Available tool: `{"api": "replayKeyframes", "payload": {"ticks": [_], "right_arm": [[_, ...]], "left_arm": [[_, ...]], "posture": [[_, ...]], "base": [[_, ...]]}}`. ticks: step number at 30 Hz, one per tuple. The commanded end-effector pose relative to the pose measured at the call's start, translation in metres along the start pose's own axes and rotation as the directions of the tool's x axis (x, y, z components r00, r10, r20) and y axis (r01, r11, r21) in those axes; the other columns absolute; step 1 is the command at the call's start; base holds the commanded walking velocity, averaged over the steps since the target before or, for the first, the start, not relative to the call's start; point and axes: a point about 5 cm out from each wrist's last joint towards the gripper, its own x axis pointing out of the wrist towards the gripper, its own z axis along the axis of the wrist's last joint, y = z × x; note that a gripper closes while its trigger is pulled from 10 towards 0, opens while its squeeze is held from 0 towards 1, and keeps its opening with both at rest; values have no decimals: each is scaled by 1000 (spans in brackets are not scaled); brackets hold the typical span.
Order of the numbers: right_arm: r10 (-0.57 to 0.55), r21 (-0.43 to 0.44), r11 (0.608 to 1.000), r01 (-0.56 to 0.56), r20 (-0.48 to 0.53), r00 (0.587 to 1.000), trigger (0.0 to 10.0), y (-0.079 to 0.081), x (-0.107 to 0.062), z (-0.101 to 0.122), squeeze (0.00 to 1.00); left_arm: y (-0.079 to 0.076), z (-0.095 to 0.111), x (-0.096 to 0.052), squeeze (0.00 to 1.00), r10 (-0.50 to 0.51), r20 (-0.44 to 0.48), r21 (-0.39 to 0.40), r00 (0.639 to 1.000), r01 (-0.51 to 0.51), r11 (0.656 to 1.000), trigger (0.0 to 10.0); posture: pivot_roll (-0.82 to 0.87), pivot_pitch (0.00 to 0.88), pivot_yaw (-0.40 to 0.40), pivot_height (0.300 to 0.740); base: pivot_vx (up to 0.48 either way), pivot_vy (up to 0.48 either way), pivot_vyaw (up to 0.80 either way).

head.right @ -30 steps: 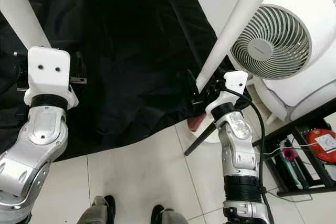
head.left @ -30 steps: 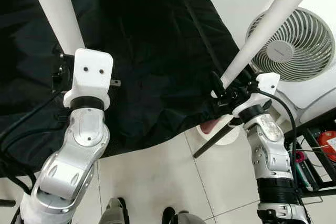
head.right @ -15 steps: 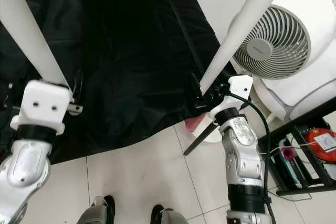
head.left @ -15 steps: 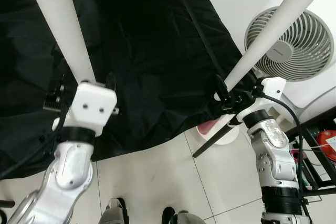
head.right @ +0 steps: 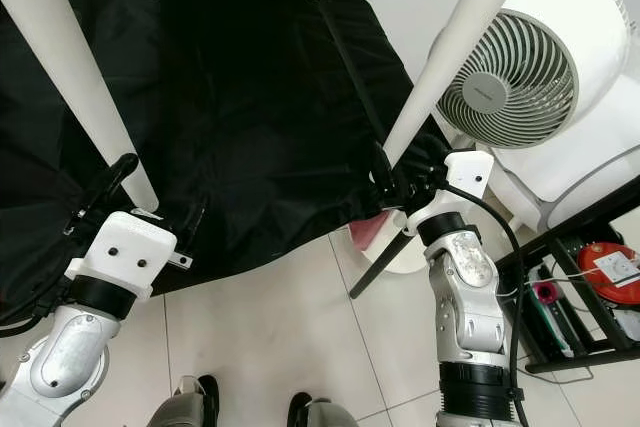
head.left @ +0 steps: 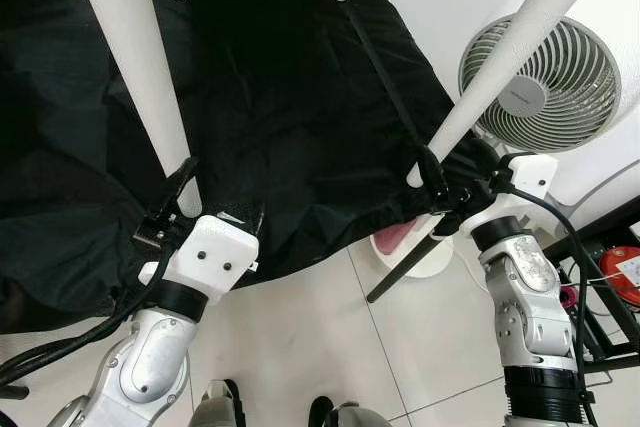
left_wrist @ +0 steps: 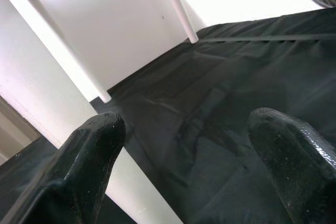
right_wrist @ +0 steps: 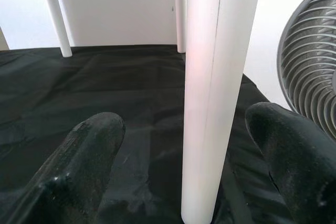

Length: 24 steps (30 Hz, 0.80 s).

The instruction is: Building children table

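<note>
White table legs stand on the black sheet (head.left: 280, 97). Right gripper (right_wrist: 184, 182) at four o'clock, fingers spread wide around the near right leg (head.left: 500, 67), not touching. Left gripper (left_wrist: 184, 171) at eight o'clock, fingers apart beside the near left leg (head.left: 140, 67). Fan (head.left: 545, 87) at two o'clock.

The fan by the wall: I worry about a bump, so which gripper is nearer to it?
Right. The right gripper sits at the foot of the white table leg just beside the fan; the left gripper is across the black sheet.
</note>
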Motion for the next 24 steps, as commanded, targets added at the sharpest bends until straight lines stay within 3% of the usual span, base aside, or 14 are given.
{"api": "replayKeyframes", "payload": {"ticks": [1, 2, 3, 4, 13, 14, 18, 20, 22, 24], "right_arm": [[-18, 6, 1000, 18, -12, 1000, 10000, -5, -5, 0, 0], [-17, 16, 1000, 17, -18, 1000, 5098, -5, -6, -1, 0], [-17, 16, 1000, 17, -18, 1000, 5098, -5, -6, -1, 0], [-16, 22, 1000, 17, -21, 1000, 0, -5, -6, -2, 0], [-51, 9, 999, 52, -39, 998, 0, -16, -3, -4, 0], [-46, 2, 999, 46, -39, 998, 9569, -18, 2, -3, 0], [-44, 4, 999, 44, -40, 998, 10000, -19, 5, -3, 0], [-5, -5, 1000, 5, -20, 1000, 10000, -20, 24, -1, 0], [-5, -5, 1000, 5, -20, 1000, 10000, -20, 24, -1, 0], [23, -10, 1000, -24, -8, 1000, 10000, -18, 35, 0, 0]], "left_arm": [[-4, -2, -2, 0, -22, -4, -13, 1000, 22, 1000, 10000], [-4, -2, -3, 0, -27, 0, -11, 1000, 27, 1000, 10000], [-4, -2, -3, 0, -27, 0, -11, 1000, 27, 1000, 10000], [-5, -2, -3, 0, -29, 3, -11, 1000, 29, 1000, 10000], [-7, -8, -7, 0, -77, -5, -48, 997, 76, 996, 10000], [-11, -9, -10, 0, -109, -15, -79, 994, 107, 991, 10000], [-13, -9, -11, 0, -129, -17, -98, 992, 126, 987, 10000], [-21, -9, -16, 0, -202, -23, -155, 979, 196, 968, 10000], [-21, -9, -16, 0, -202, -23, -155, 979, 196, 968, 10000], [-25, -10, -19, 0, -237, -31, -181, 971, 228, 957, 10000]], "posture": [[62, 225, -74, 740], [62, 225, -74, 740], [62, 225, -74, 740], [62, 227, -76, 740], [66, 229, -83, 740], [66, 229, -83, 740], [74, 229, -91, 740], [81, 230, -96, 740], [81, 230, -96, 740], [86, 231, -100, 740]], "base": [[0, 0, 0], [0, 0, 0], [0, 0, 0], [0, 0, 0], [0, 0, 0], [0, 0, 0], [0, 0, 0], [0, 0, 0], [0, 0, 0], [0, 0, 0]]}}
